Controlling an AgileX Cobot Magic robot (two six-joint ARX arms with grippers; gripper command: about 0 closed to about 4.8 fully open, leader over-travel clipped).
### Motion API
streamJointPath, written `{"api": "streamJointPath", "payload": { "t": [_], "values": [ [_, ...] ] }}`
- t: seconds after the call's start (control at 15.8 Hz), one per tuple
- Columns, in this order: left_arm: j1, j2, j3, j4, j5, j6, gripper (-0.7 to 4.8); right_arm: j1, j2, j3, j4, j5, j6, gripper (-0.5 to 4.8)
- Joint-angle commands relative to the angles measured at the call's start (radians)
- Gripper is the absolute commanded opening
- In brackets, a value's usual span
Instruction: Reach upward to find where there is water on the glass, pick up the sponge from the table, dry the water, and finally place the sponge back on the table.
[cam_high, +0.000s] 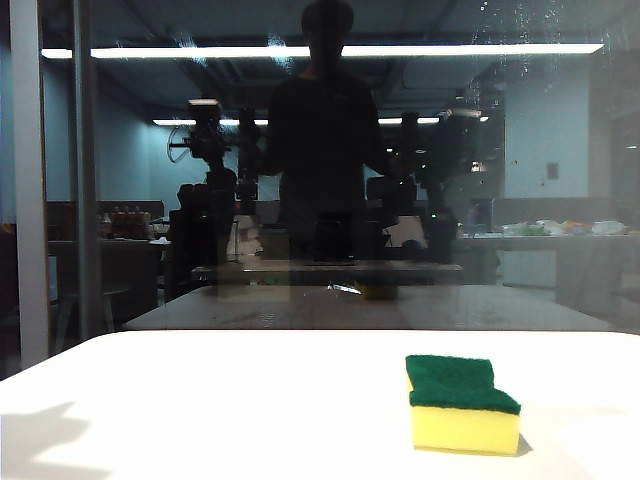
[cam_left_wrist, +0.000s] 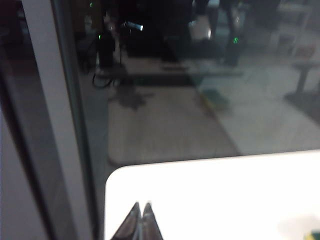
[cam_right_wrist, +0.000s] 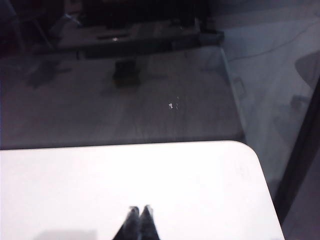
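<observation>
The sponge (cam_high: 462, 402), yellow foam under a dark green layer, lies flat on the white table (cam_high: 200, 400) at the front right. Behind the table stands the glass (cam_high: 560, 130), dark and mirroring a room and a figure. Water shows on it as faint whitish streaks (cam_high: 188, 42) near the top and pale droplets (cam_high: 520, 25) at the top right. Neither arm shows directly in the exterior view. My left gripper (cam_left_wrist: 141, 206) is shut and empty over the table's left corner. My right gripper (cam_right_wrist: 140, 208) is shut and empty above the table (cam_right_wrist: 150, 175) near its right corner.
A grey vertical frame bar (cam_high: 28, 180) runs down the glass at the left, also close by as the frame bar (cam_left_wrist: 50, 100) in the left wrist view. The table's rounded corner (cam_right_wrist: 250, 155) ends just short of the pane. A mirrored tabletop (cam_high: 360, 308) shows in the glass.
</observation>
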Motion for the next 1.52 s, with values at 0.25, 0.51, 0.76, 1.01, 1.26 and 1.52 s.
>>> {"api": "streamJointPath", "payload": {
  "t": [0.25, 0.51, 0.76, 1.01, 1.26, 1.52],
  "values": [
    [0.000, -0.129, -0.131, 0.088, -0.004, -0.041, -0.06, -0.001, -0.143, -0.080, -0.019, 0.007, -0.006, -0.06],
    [0.000, -0.231, -0.220, 0.105, -0.004, -0.095, -0.06, -0.001, -0.256, -0.148, -0.032, 0.010, 0.003, -0.06],
    [0.000, -0.255, -0.301, 0.198, -0.004, -0.123, -0.06, -0.001, -0.375, -0.224, -0.042, 0.054, 0.003, -0.06],
    [0.000, -0.255, -0.361, 0.272, -0.004, -0.119, -0.06, 0.000, -0.506, -0.319, -0.045, 0.050, 0.002, -0.06],
    [0.000, -0.255, -0.422, 0.338, 0.000, -0.119, -0.06, 0.002, -0.556, -0.372, -0.050, 0.047, 0.002, -0.06],
    [0.000, -0.255, -0.487, 0.455, 0.019, -0.116, -0.06, 0.001, -0.561, -0.380, -0.040, 0.044, -0.023, -0.06]
  ]
}}
